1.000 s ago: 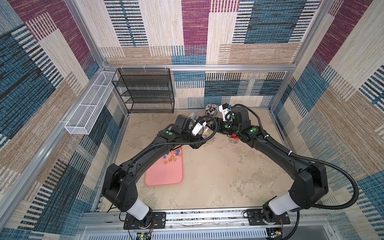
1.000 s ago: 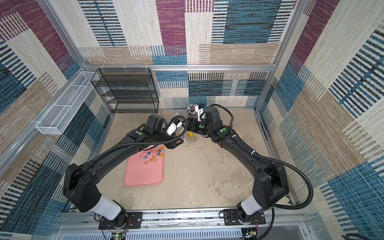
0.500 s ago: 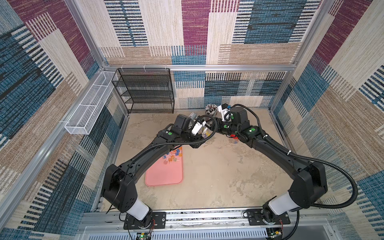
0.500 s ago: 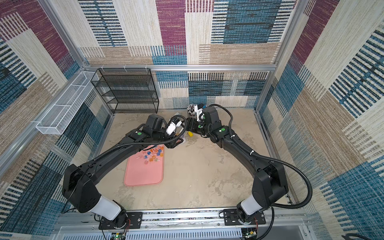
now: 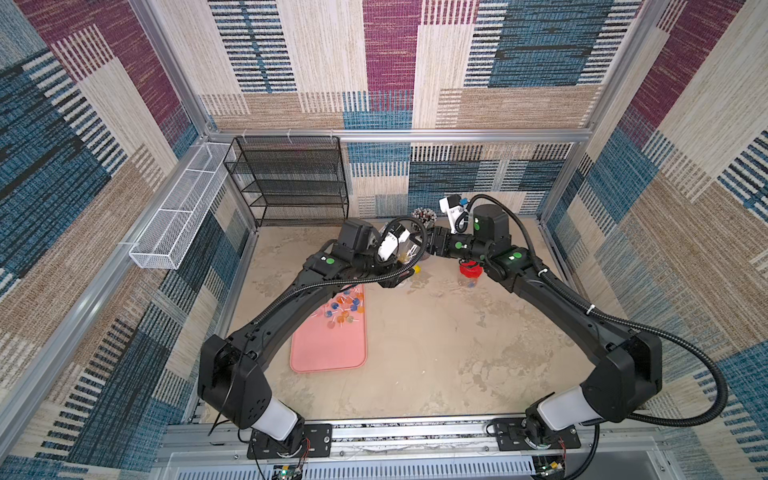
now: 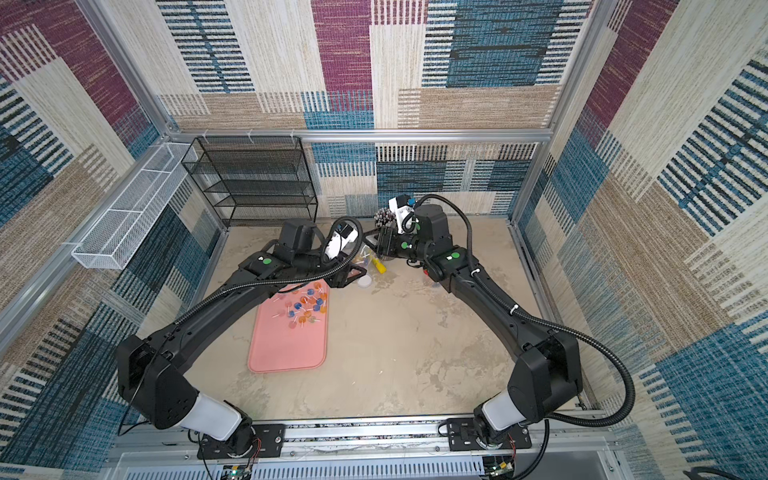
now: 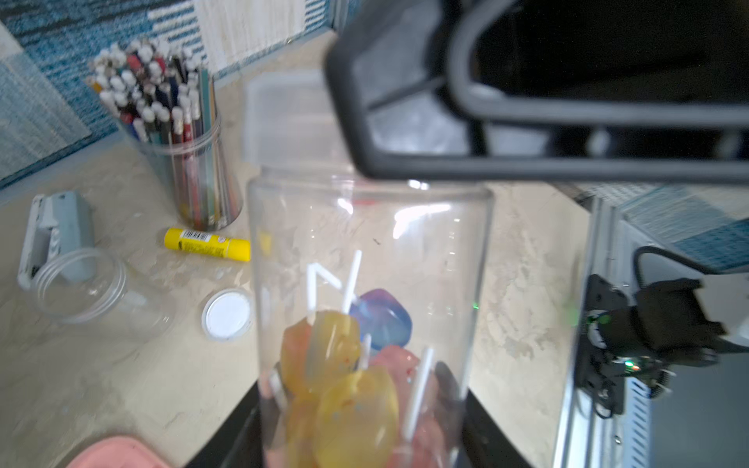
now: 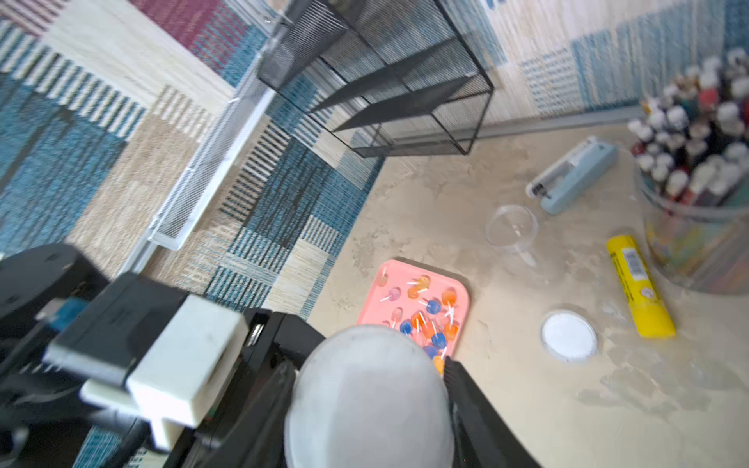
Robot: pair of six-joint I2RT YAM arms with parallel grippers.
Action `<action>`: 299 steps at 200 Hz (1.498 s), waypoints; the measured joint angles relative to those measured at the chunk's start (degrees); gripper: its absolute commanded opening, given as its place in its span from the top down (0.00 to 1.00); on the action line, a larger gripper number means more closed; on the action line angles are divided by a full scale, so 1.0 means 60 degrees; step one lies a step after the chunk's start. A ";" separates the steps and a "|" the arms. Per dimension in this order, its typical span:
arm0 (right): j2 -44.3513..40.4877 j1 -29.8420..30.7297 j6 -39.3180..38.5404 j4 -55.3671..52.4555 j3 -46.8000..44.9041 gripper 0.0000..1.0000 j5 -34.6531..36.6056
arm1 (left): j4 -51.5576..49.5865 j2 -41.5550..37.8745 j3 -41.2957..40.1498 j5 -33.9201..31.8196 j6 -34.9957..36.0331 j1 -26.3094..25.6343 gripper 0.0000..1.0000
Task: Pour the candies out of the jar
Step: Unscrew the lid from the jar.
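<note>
left gripper [image 7: 356,445] was clamped on the base of the jar [image 7: 369,243], holding it off the table [image 7: 121,385] with several candies [image 7: 344,364] inside; more lay on the tray [image 8: 405,271]. right gripper [image 8: 371,364] pinched the lid [image 8: 364,413] from 2 sides. if the lid stuck, twisting could spin the jar loose; opened here, past the tray's edge, candies might scatter on the table.

Glue stick [image 7: 206,244] beside pencil cup [image 7: 190,162]

No legible txt, labels, nos.
</note>
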 measured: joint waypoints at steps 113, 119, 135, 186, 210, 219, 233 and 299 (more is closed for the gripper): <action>-0.1027 -0.0750 -0.1384 0.1002 -0.0390 0.54 -0.3486 | -0.0816 -0.0073 0.0809 0.3774 -0.0102 0.0302 1.00; -0.0976 -0.0750 -0.1388 0.0962 -0.0317 0.48 -0.3501 | -0.0816 -0.0073 0.0809 0.3745 -0.0102 0.0299 1.00; -0.0809 -0.0747 -0.1348 0.0739 -0.0044 0.25 -0.3453 | -0.0805 -0.0076 0.0812 0.3555 -0.0087 0.0299 1.00; -0.0459 -0.0790 -0.0346 -0.0168 0.0823 0.19 -0.1974 | -0.0670 -0.0368 0.0430 0.1453 -0.0076 0.0219 1.00; -0.0357 -0.0535 0.0007 -0.0557 0.0929 0.21 -0.0871 | -0.0637 -0.0484 0.0244 0.0149 -0.0076 0.0106 1.00; -0.0342 -0.0361 0.0160 -0.0656 0.0936 0.21 -0.0525 | -0.0637 -0.0495 0.0229 -0.0288 -0.0076 0.0044 1.00; -0.0291 -0.0113 0.0288 -0.0707 0.0929 0.21 -0.0029 | -0.0630 -0.0499 0.0229 -0.0863 -0.0069 -0.0069 1.00; 0.0004 0.0430 0.0754 -0.0805 0.0645 0.26 0.1464 | -0.0630 -0.0499 0.0208 -0.2259 0.0200 -0.0455 1.00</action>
